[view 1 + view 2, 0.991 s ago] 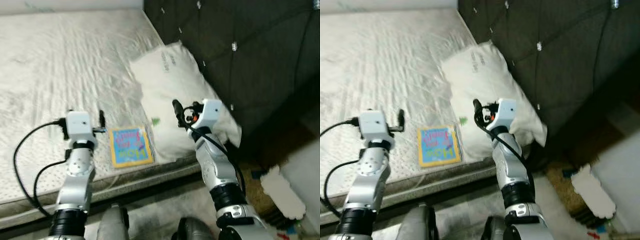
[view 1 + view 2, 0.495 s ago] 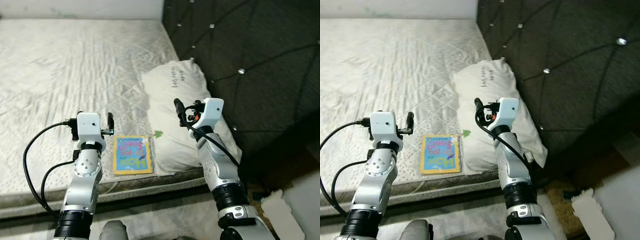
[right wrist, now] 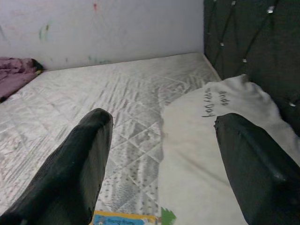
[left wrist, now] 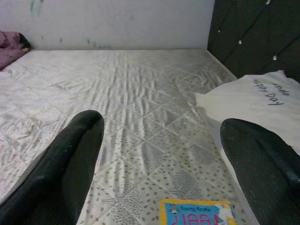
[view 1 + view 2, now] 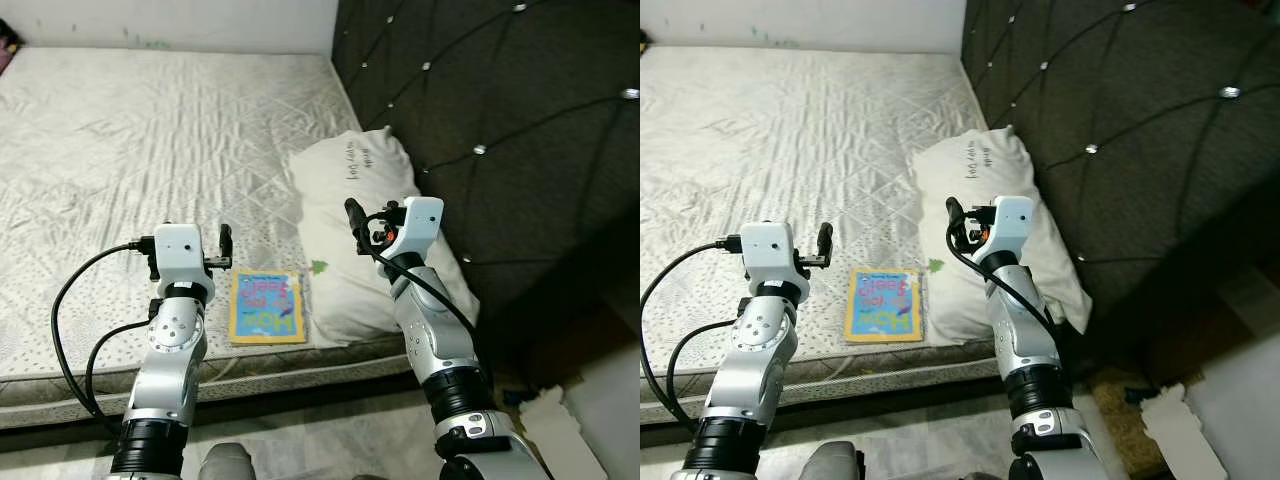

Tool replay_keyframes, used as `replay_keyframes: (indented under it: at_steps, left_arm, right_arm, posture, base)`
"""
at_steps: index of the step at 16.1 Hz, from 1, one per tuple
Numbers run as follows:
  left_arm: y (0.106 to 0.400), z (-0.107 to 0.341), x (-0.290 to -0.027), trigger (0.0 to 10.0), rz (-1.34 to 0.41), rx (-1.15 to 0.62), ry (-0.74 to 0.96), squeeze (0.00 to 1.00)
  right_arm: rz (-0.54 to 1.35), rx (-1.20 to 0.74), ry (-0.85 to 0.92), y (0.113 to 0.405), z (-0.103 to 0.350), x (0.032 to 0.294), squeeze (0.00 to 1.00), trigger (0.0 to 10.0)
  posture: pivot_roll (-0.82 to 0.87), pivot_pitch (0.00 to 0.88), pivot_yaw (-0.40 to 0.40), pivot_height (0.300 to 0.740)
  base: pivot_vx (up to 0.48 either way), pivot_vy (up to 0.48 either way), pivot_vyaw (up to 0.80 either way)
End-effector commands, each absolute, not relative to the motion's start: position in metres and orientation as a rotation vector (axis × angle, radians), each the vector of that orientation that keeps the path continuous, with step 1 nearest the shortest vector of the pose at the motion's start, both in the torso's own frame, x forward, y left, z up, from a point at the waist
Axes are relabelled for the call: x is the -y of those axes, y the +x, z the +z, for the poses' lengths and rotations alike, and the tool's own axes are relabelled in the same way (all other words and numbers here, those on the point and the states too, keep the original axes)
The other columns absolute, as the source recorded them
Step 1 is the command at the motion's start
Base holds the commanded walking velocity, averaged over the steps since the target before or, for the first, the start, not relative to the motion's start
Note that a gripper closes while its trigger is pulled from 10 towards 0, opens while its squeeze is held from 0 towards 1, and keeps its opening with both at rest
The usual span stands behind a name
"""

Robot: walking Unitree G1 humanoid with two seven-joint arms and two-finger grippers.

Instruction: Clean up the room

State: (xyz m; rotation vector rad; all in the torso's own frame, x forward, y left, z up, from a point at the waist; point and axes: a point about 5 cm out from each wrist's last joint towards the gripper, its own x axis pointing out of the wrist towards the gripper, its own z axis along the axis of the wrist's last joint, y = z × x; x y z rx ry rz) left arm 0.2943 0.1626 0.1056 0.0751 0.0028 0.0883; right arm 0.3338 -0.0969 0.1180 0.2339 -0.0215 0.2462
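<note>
A small picture book (image 5: 265,307) with a yellow border lies flat near the front edge of the bare quilted mattress (image 5: 120,150). Beside it on the right rests a white pillow (image 5: 365,235) with handwriting, against the dark headboard. My left gripper (image 5: 226,243) hovers just left of the book, open and holding nothing. My right gripper (image 5: 353,214) hangs over the pillow's near part, also open and empty. In the left wrist view the book (image 4: 197,213) lies below the wide-apart fingers (image 4: 70,159). The right wrist view looks over the pillow (image 3: 211,136).
A dark tufted headboard (image 5: 500,120) walls off the right side. A white wall (image 5: 170,20) runs along the far side. A purple cloth (image 4: 11,42) lies at the mattress's far left corner. White scraps (image 5: 1180,420) lie on the floor at the lower right.
The camera has swung and levelled, so more of the mattress and far wall shows. Book and pillow stay put; both grippers have risen a little and stay open.
</note>
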Motion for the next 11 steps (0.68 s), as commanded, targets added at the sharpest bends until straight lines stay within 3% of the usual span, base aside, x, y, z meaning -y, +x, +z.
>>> replay_keyframes:
  at_steps: [1,11]
  left_arm:
    - [0.2960,0.1068,-0.1605,10.0,0.078,-0.001,0.066,0.00]
    - [0.2969,0.1101,-0.1542,10.0,0.056,0.004,0.010,0.00]
  right_arm:
    - [0.234,0.035,0.224,0.3349,0.1221,0.1005,0.00,10.0]
    - [0.224,0.022,0.202,0.3360,0.1215,0.1020,0.00,10.0]
  posture:
    - [0.13,0.000,-0.083,0.740]
    - [0.12,0.000,-0.087,0.740]
  base:
    - [0.000,0.000,0.00]
    - [0.000,0.026,0.00]
